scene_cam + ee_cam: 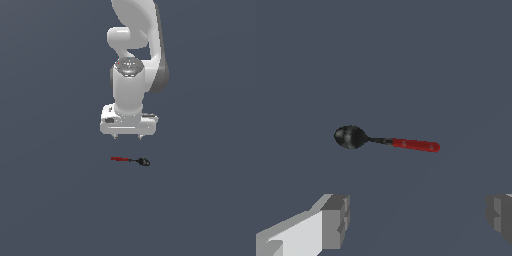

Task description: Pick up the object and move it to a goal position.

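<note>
Gripper (128,136) spread wide, empty, pointing straight down. Spoon (131,160) lies flat on the table (55,200) just below the gripper, not touching it. Red handle points toward the exterior view's left, black bowl toward its right. Wrist view: spoon (383,141) sits above the two fingers (336,221) in the picture, well clear of both.

A plain, flat dark grey-blue surface (55,200) fills the whole scene, unmarked throughout.
</note>
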